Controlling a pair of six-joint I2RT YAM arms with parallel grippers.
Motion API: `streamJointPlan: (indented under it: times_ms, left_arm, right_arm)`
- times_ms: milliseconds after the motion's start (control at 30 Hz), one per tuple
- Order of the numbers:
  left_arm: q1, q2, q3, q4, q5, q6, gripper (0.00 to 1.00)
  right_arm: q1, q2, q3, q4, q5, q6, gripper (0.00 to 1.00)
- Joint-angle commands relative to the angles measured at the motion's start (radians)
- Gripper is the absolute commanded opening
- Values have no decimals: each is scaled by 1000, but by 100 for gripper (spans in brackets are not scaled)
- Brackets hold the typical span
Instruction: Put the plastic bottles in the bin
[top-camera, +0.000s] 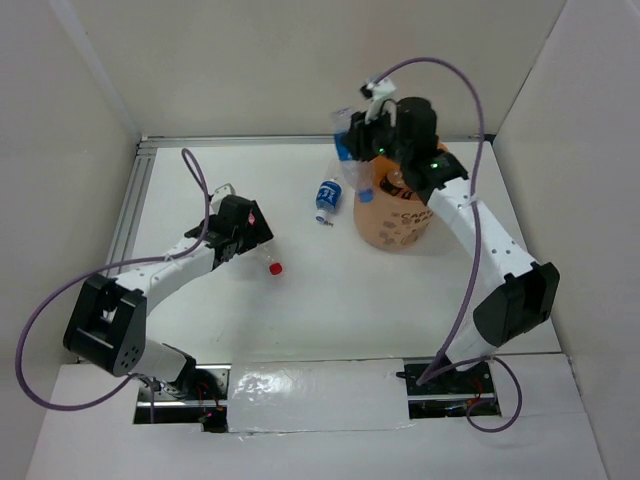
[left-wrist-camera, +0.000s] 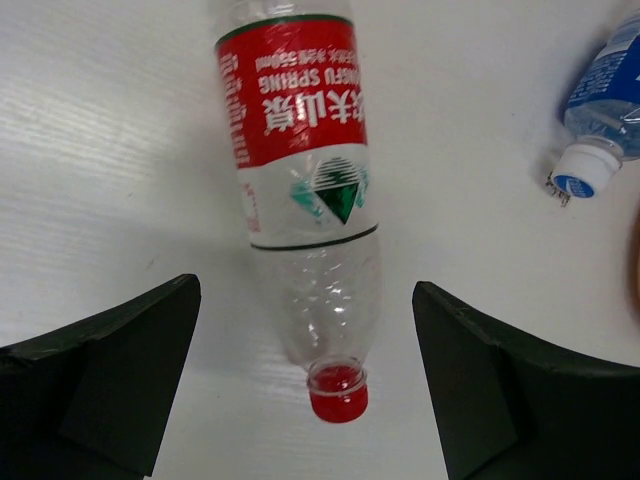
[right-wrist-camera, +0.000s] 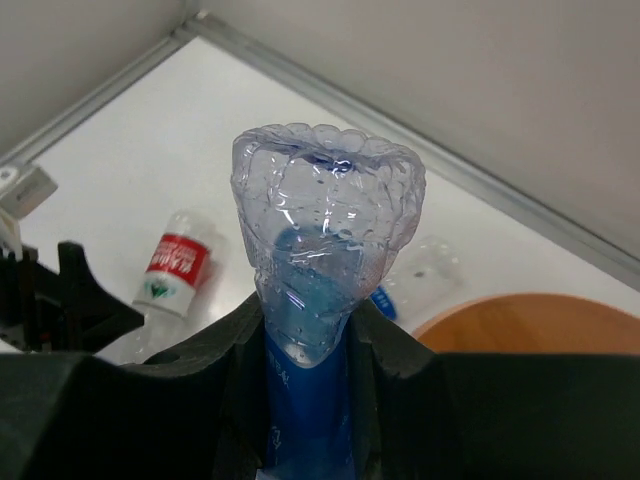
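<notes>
White table (top-camera: 330, 300): red-label bottle (left-wrist-camera: 300, 180) reads "SPRING"; right jaws clamp blue-label bottle (right-wrist-camera: 325, 250).

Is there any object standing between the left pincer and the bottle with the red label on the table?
Nothing visible. The left pincer is open over the red-label bottle, which lies flat on the table, framed between its fingers in the wrist view. Another bottle with a blue label lies apart, off to one side.

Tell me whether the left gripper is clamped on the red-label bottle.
No: the left wrist view shows the left gripper open, its fingers standing clear on either side of the red-label bottle.
</notes>
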Motion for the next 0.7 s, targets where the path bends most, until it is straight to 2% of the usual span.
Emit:
streamJointPlan:
  times_ms: [0, 167, 267, 300, 400, 567, 667]
  left_arm:
    - [13, 55, 83, 85, 29, 69, 100]
    - [24, 155, 135, 85, 38, 101, 100]
    - [33, 187, 146, 85, 60, 101, 100]
    - [33, 187, 155, 85, 60, 101, 100]
    - [33, 196, 155, 95, 60, 101, 100]
    - [33, 222, 155, 108, 60, 101, 100]
    - [33, 250, 179, 98, 60, 111, 100]
  right_arm:
    - [-132, -39, 78, 117, -136, 9, 24]
    - [-293, -30, 78, 153, -222, 58, 26]
    - [-399, -30, 88, 153, -438, 157, 26]
    - [-416, -20, 99, 153, -577, 193, 26]
    - [-425, -4, 142, 153, -767, 294, 26]
    - [-447, -20, 165, 347, -695, 422, 24]
    - [-459, 16, 237, 309, -555, 362, 24]
